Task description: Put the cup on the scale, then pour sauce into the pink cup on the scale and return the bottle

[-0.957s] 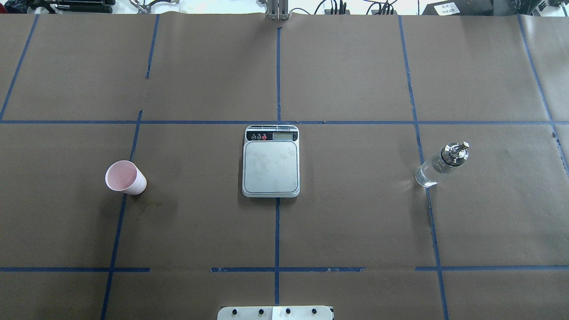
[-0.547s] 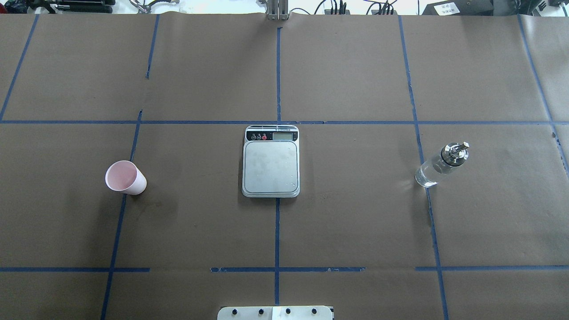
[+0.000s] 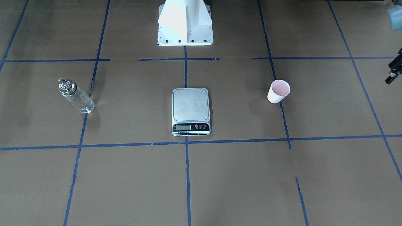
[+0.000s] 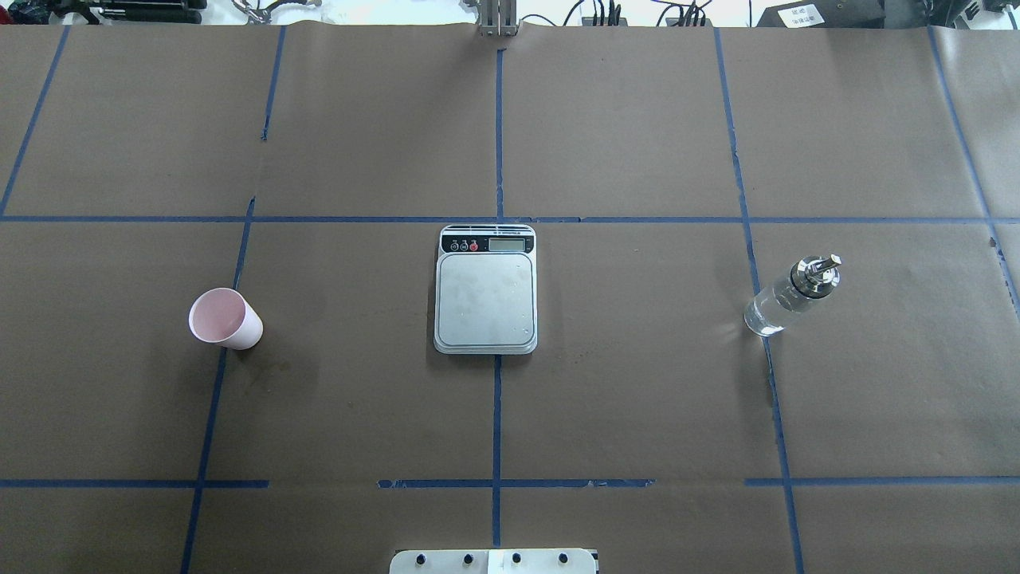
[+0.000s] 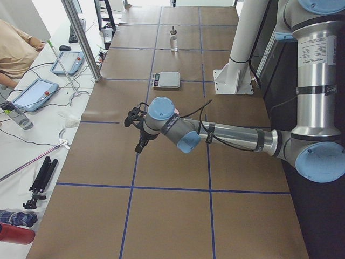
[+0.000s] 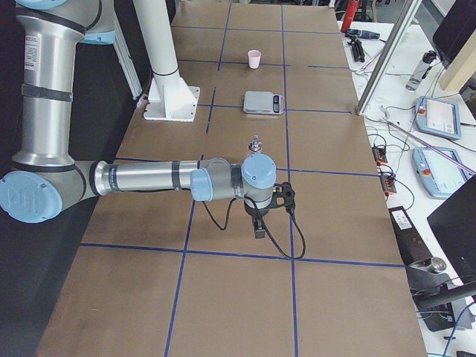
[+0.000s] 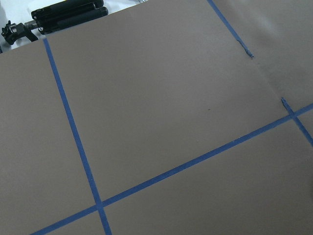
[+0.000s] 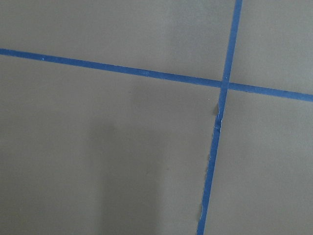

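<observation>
cup (image 4: pixel 225 319) stood on the table (image 4: pixel 637 414) well left of the scale (image 4: pixel 485 299), bottle (image 4: pixel 785 299) well right | left gripper (image 5: pixel 137 141) and right gripper (image 6: pixel 258 227) hung far off — jaw gap I couldn't tell | risk: light cup could tip if clipped on approach — slick bottle might slip mid-pour

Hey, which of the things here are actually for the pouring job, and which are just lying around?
For the job:
cup
scale
bottle with clear sauce inside

Just lying about, off the table's side:
black tripod
tablets
red bottle
</observation>
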### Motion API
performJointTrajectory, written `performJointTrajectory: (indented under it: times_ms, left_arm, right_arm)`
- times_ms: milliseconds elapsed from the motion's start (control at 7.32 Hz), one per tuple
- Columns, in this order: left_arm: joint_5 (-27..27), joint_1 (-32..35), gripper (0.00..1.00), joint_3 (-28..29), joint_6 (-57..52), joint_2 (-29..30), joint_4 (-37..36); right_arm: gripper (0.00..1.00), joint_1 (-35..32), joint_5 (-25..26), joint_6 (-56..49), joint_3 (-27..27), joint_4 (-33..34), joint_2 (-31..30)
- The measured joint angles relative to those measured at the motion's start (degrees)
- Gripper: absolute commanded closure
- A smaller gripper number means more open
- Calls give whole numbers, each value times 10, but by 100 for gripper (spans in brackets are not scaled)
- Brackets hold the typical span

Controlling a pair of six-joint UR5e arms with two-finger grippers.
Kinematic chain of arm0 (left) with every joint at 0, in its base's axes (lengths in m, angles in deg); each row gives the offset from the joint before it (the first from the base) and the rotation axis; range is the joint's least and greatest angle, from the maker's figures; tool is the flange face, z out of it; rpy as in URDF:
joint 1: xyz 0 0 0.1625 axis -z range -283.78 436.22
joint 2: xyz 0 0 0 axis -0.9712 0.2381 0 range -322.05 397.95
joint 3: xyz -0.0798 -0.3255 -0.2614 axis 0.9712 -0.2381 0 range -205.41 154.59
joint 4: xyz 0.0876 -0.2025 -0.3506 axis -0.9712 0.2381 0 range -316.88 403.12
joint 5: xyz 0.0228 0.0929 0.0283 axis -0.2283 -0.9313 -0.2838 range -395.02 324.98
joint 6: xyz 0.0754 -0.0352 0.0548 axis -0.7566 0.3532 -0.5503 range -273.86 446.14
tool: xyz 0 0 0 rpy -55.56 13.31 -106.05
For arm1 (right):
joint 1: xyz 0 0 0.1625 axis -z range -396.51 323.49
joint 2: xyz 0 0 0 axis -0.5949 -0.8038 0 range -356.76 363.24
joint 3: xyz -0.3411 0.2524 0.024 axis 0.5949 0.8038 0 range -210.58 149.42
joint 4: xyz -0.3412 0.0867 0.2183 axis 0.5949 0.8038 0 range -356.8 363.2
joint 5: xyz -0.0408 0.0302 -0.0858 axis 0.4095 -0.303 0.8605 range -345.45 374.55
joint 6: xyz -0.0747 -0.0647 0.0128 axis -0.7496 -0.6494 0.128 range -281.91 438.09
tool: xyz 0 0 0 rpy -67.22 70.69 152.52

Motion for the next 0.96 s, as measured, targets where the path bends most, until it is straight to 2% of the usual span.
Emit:
performJointTrajectory:
  times_ms: [273,957]
  left_arm:
    - [-17,-33,0,-23,51,-1,-1]
    - [-28,-52,0,-32,65,-1,-2]
  right_arm:
    - [0,0,0,0,0,0,0]
    - [0,0,-24,0,0,0,-3]
